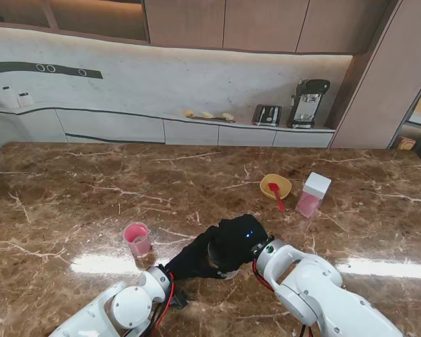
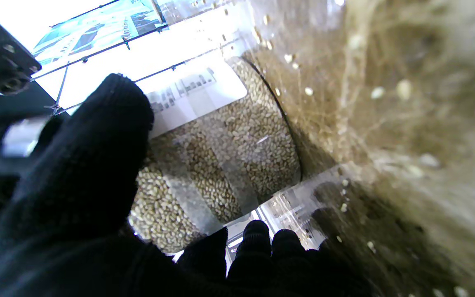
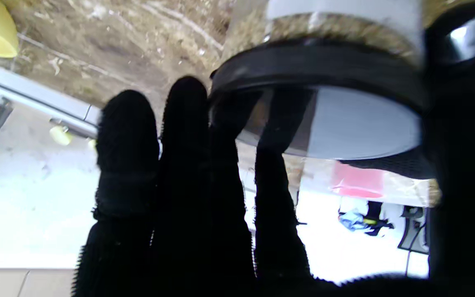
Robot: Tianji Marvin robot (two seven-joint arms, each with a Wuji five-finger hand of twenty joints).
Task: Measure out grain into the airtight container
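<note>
Closely, both hands' fingers (image 2: pixel 85 165) wrap grain jar (image 2: pixel 221 165), white label (image 2: pixel 196 93) print unreadable.

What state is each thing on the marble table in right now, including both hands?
Clear grain jar with black lid: nearly full of grain, lid on.
Left hand: fingers wrapped around the jar's body.
Right hand: fingers over the jar's lid.
Pink cup: upright, standing alone.
Yellow bowl: upright, red spoon resting in it.
Pink square container with white lid: upright, lid on.
</note>
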